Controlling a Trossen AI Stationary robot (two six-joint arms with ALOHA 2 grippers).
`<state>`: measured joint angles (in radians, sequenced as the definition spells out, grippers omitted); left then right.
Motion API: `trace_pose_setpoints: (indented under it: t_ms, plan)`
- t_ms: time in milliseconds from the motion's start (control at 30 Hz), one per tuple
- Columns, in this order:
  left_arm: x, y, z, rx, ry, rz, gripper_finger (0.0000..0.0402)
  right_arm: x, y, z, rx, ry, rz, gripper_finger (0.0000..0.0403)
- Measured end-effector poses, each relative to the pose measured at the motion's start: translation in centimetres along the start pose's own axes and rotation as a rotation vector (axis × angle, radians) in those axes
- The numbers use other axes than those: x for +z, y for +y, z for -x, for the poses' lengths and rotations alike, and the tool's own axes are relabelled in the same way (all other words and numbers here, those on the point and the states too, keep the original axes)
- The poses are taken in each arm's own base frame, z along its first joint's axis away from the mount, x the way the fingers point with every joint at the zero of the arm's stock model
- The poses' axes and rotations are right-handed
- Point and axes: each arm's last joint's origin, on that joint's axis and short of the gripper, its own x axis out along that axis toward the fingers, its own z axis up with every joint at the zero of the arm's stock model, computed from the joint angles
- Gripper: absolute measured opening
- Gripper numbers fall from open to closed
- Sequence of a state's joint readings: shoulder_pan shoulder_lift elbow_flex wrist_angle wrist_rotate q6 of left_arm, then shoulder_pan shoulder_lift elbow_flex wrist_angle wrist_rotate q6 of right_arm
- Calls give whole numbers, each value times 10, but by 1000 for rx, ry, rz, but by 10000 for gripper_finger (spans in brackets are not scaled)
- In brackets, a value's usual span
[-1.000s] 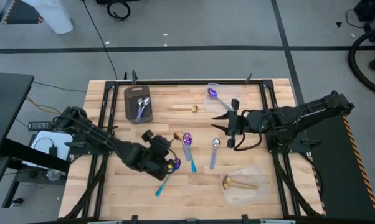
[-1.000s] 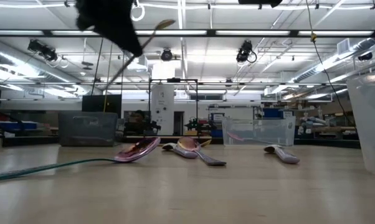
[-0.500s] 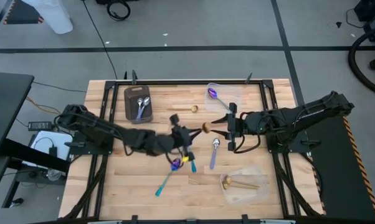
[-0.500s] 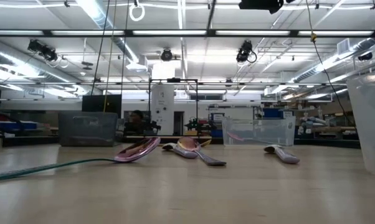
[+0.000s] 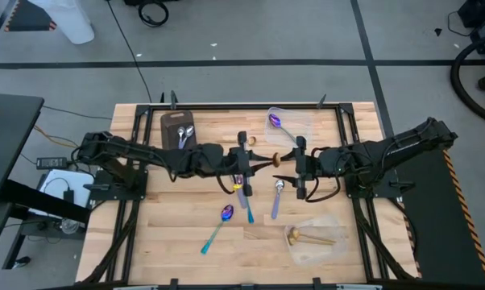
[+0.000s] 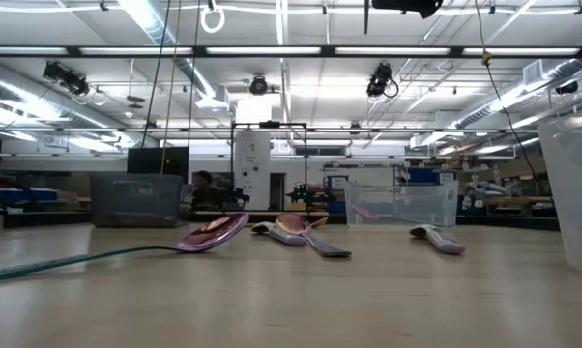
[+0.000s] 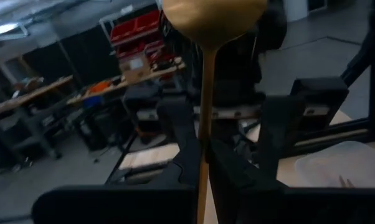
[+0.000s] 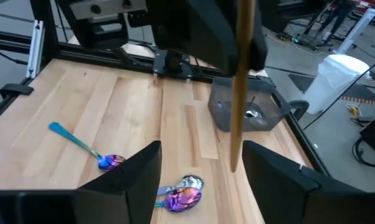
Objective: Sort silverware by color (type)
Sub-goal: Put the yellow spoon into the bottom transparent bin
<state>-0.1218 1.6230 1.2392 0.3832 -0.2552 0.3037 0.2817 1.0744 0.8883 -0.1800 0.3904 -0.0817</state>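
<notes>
Gold spoon (image 5: 263, 162), slim and matte, hangs over the middle of the table, pinched by its thin handle in your left gripper (image 5: 244, 160), which is clenched on it. In the left wrist view its rounded bowl (image 7: 213, 14) points up. The right gripper (image 5: 296, 164) faces it with its flat dark fingers (image 8: 132, 176) spread apart, the spoon's tip hanging between them, grasped by neither.

A second ago the left arm was low near the front edge, by the teal-handled spoon; it has since swung up to the centre and carried the gold spoon to the right gripper, whose fingers have widened.

On the pale wood planks below lie an iridescent purple spoon (image 5: 223, 217) with a teal handle, a second purple one (image 5: 244, 196) under the left arm, and a shiny silver spoon (image 5: 276, 196). A clear tub (image 5: 315, 236) near the front holds gold spoons. Farther back, a dark grey tray (image 5: 176, 126) holds silver spoons, another gold spoon (image 5: 250, 140) lies on the wood, and a second clear tub (image 5: 284, 122) holds a purple spoon.
</notes>
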Motion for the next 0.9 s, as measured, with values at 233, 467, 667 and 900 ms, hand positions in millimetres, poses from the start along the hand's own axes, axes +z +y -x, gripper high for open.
trace_pose_setpoints:
  t_ms: [233, 467, 667, 900]
  plan:
    - [3, 7, -1, -46, -60, 2, 24, 0, 1, 0, 21, -5, -1, 236]
    - [6, 7, -1, -70, -104, -3, 25, 7, 1, 0, 48, -67, 7, 236]
    - [7, 6, -1, -75, -106, 0, 25, 11, 1, -1, 39, -112, 39, 228]
    - [7, 4, -1, -126, -114, 43, 25, 13, 0, 0, 18, -126, 53, 177]
